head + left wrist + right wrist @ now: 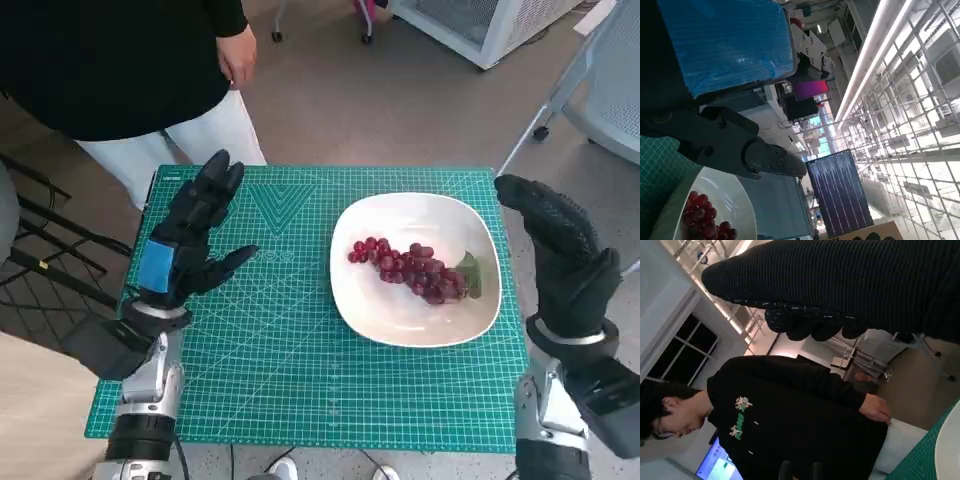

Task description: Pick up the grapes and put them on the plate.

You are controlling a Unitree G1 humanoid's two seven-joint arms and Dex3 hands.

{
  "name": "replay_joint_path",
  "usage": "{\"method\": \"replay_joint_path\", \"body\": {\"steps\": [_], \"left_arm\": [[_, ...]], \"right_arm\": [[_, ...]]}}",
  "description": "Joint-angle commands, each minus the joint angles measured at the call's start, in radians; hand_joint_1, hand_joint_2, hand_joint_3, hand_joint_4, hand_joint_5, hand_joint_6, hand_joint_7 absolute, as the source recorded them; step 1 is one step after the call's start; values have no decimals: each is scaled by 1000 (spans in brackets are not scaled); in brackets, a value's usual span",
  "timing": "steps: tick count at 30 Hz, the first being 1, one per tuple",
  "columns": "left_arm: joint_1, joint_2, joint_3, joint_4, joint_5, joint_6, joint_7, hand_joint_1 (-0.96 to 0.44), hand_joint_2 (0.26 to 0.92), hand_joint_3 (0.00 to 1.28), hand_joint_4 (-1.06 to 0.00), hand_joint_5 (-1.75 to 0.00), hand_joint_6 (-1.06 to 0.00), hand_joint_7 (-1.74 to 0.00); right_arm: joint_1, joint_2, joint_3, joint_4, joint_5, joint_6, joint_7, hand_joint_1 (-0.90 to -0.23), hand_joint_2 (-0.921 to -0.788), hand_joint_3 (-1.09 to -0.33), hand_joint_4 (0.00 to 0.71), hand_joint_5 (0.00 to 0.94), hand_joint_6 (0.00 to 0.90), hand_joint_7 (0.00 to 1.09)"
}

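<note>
A bunch of dark red grapes (pixel 408 270) with a green leaf lies in the white plate (pixel 365 300) on the right half of the green cutting mat (pixel 270 350). My left hand (pixel 190 235) hovers over the mat's left part, fingers spread, holding nothing, well clear of the plate. My right hand (pixel 565 250) is raised beside the plate's right edge, fingers stretched out and empty. The left wrist view shows the grapes (pixel 702 220) on the plate (pixel 737 200) beyond the black fingers (pixel 740 147). In the right wrist view the glove (pixel 850 285) fills the top.
A person in a black top and white trousers (pixel 150 80) stands at the table's far left corner, seen too in the right wrist view as a person (pixel 790 415). A chair base (pixel 560 100) stands to the far right. Bare mat lies in front of the plate.
</note>
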Motion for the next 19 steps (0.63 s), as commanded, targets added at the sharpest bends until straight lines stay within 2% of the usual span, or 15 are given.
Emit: {"method": "replay_joint_path", "body": {"steps": [1, 19], "left_arm": [[9, -9, 2, -2, -11, 4, 4, -356, 921, 48, -341, -5, -386, -36], [10, -13, 4, -17, -14, 20, 7, -343, 921, 76, -346, -3, -391, -27]], "right_arm": [[0, -6, -2, 22, 8, -3, 15, -572, -921, -725, 187, 0, -1, 407], [-9, -4, -1, 40, 6, -18, 20, -575, -921, -738, 187, 0, -1, 409]]}}
